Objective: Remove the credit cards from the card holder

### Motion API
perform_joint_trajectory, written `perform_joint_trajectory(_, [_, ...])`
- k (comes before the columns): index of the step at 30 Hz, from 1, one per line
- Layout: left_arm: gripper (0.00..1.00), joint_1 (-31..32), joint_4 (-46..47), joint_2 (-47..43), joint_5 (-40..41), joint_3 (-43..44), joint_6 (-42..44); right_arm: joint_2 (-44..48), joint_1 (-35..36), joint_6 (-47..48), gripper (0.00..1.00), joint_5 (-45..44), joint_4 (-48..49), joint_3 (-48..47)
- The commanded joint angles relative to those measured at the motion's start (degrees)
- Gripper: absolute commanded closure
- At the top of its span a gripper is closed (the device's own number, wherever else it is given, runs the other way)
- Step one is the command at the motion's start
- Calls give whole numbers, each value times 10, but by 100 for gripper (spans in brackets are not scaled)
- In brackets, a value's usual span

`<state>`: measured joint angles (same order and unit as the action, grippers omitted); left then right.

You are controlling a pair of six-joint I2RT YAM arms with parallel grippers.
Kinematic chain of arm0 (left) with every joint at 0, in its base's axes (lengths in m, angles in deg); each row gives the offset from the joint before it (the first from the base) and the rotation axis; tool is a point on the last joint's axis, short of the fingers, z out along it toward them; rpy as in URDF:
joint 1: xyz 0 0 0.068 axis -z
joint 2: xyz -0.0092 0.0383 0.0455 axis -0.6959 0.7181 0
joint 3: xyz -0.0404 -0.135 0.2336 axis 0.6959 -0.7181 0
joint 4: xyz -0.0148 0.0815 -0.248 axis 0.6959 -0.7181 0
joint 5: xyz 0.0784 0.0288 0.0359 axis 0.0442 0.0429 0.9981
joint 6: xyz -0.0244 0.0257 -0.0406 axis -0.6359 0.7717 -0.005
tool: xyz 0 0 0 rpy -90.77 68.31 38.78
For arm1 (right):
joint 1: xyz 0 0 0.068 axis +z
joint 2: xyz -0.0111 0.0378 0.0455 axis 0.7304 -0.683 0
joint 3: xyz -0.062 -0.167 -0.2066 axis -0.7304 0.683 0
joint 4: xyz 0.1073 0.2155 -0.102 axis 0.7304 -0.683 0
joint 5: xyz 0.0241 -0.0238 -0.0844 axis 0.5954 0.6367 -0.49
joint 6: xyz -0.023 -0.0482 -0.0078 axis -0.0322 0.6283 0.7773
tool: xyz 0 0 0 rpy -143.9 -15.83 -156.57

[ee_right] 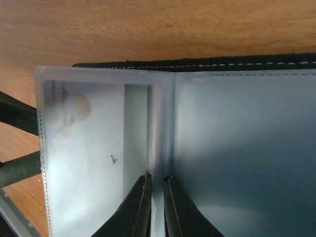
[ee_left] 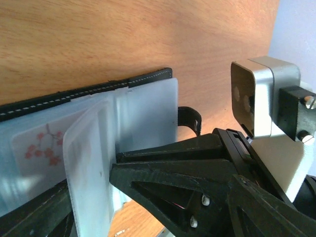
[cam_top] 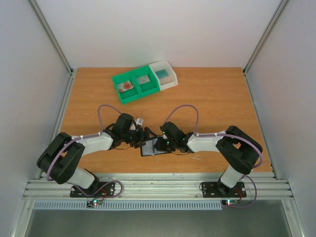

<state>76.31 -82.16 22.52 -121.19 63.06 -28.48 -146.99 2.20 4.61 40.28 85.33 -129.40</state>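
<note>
A: R gripper (ee_right: 157, 180)?
B: Clamped on the clear-sleeve spine of the card holder (ee_right: 237, 148), which is laid open on the table (cam_top: 222, 103), 6 o'clock side.
A: L gripper (cam_top: 141, 136)?
B: Jaws seen apart, at holder's 9 o'clock. One credit card (ee_right: 84, 143) is seen sleeved.

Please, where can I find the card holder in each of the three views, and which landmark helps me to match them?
Top external: card holder low in the centre, between the two arms.
Left wrist: card holder on the left, lying open.
Right wrist: card holder fills most of the picture.
Shared landmark: wooden table beneath it; the black stitched edge shows in both wrist views.
</note>
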Motion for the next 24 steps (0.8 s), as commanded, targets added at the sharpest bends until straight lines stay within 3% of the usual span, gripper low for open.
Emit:
perform_joint_trajectory(1, [22, 10, 26, -19, -8, 12, -11, 4, -1, -2, 88, -20, -5, 19])
perform_joint_trajectory(10, [22, 21, 20, -23, -5, 20, -13, 61, -1, 6, 81, -46, -43, 25])
perform_joint_trajectory(24, [22, 44, 29, -11, -8, 39, -22, 174, -1, 18, 80, -131, -121, 56])
